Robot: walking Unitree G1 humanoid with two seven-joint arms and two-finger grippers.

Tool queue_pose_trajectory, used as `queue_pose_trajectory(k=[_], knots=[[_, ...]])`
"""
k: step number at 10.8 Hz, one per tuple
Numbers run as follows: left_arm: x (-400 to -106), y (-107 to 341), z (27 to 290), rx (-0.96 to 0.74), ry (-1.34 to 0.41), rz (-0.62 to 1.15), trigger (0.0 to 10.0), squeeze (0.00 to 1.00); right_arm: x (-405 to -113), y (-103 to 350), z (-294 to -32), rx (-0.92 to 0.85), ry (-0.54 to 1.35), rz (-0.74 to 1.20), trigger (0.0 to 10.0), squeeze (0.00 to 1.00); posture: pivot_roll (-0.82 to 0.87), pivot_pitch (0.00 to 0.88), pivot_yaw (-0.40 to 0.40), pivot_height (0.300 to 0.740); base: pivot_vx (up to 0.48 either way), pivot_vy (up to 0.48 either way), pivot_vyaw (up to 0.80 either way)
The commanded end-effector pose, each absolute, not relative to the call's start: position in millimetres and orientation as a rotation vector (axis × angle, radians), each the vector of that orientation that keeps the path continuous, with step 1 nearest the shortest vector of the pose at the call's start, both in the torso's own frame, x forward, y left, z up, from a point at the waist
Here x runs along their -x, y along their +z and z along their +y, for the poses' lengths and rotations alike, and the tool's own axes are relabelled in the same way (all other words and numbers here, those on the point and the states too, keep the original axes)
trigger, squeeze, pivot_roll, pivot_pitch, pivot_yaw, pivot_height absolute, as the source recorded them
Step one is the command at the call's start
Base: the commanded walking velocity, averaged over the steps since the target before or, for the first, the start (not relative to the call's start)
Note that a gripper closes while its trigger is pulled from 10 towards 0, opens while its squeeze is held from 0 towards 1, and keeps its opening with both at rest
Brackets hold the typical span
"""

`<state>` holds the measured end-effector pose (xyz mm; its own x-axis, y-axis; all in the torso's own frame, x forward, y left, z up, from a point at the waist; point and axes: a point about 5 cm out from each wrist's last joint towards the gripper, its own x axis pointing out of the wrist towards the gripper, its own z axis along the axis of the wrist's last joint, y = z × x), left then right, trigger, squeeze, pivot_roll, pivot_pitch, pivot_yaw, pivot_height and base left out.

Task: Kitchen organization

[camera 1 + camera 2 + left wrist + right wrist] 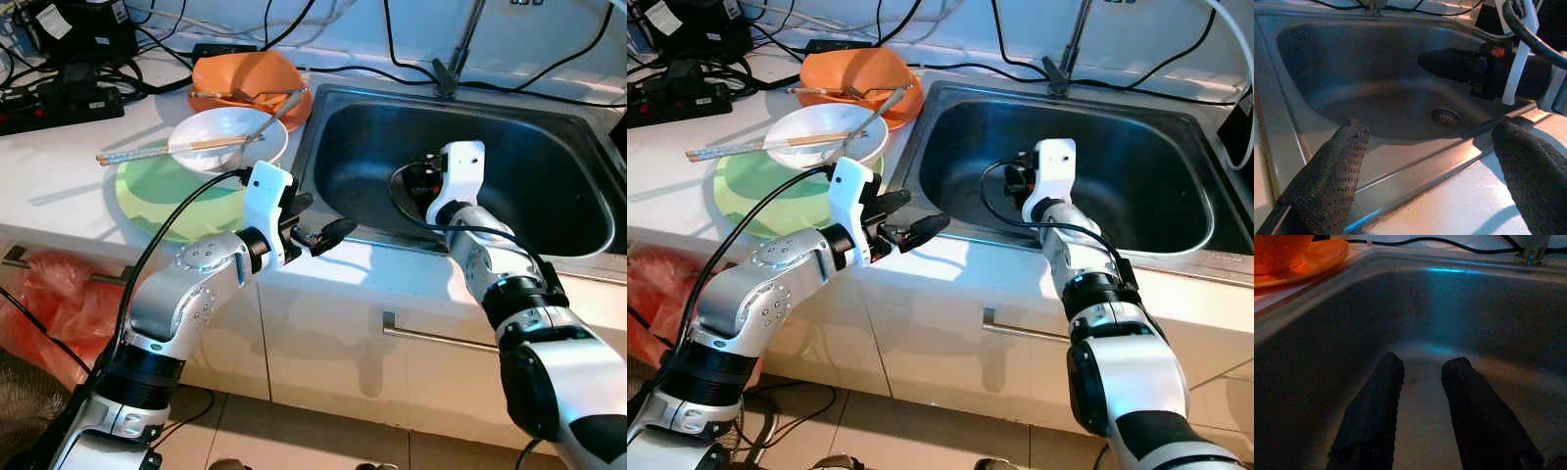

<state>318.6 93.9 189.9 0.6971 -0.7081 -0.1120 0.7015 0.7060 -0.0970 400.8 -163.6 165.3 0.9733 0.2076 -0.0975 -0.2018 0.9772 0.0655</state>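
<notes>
Sink [323, 147]: a steel basin is sitting in the white worktop [59, 176]; both arms are reaching toward it.
Dishes: an orange bowl [245, 76] is resting on the worktop just beside the sink's far corner. A white bowl [227, 132] with chopsticks [167, 149] lying across it is sitting on a green plate [167, 201] nearer the robot.
Right end effector [1422, 369]: it is hanging inside the basin, fingers narrowly parted, holding nothing.
Left end effector [315, 220]: it is hovering over the sink's front rim, fingers spread wide, holding nothing.
Risk: the two arms are working close together, so they may bump each other. A careless sweep toward the dishes may knock the loose chopsticks off the bowl.
Hard to see: the right wrist view is looking very dark. Whatever is lying inside the orange bowl is staying unclear.
</notes>
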Motion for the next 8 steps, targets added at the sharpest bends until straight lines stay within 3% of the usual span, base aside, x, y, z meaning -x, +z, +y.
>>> queue_pose_trajectory(k=[1, 5, 6, 7, 8], knots=[[-319, 201, 91, 0.015, -0.807, 0.098, 10.0, 0.00, -402, 171, -166, -0.052, 0.206, 0.077, 10.0, 1.00, 0.12, 0.113, -0.029, 0.740, 0.000, 0.000, 0.00], [-322, 233, 99, 0.073, -0.682, -0.132, 10.0, 0.00, -403, 188, -163, -0.084, 0.253, -0.015, 10.0, 1.00, 0.12, 0.114, -0.036, 0.740, 0.000, 0.000, 0.00], [-322, 237, 101, 0.112, -0.662, -0.165, 10.0, 0.16, -401, 192, -158, -0.116, 0.300, -0.044, 10.0, 1.00, 0.12, 0.113, -0.038, 0.740, 0.000, 0.000, 0.00], [-324, 243, 106, 0.117, -0.616, -0.223, 10.0, 1.00, -392, 202, -146, -0.199, 0.426, -0.105, 10.0, 1.00, 0.12, 0.111, -0.042, 0.740, 0.000, 0.000, 0.00], [-327, 250, 117, 0.136, -0.523, -0.291, 10.0, 1.00, -372, 208, -129, -0.217, 0.590, -0.148, 10.0, 1.00, 0.11, 0.109, -0.039, 0.740, 0.000, 0.000, 0.00]])
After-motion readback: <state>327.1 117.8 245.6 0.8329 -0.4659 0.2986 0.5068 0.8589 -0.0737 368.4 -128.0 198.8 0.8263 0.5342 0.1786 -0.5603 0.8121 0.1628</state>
